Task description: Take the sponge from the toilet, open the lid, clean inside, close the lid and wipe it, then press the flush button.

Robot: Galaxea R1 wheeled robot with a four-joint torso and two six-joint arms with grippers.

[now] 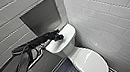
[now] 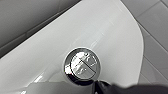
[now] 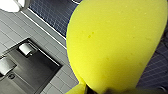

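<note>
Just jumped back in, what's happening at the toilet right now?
The left gripper is over the tank top, right beside the round chrome flush button; I can't tell whether it is pressing. The lid is down. The yellow sponge sits close at the right wrist, off the floor, apparently held there.

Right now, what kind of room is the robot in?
Most likely a small toilet room or bathroom: a white ceramic toilet with its lid down, a round chrome flush button on the tank top, and a recessed wall holder with toilet paper rolls. Walls are pale tile.
</note>
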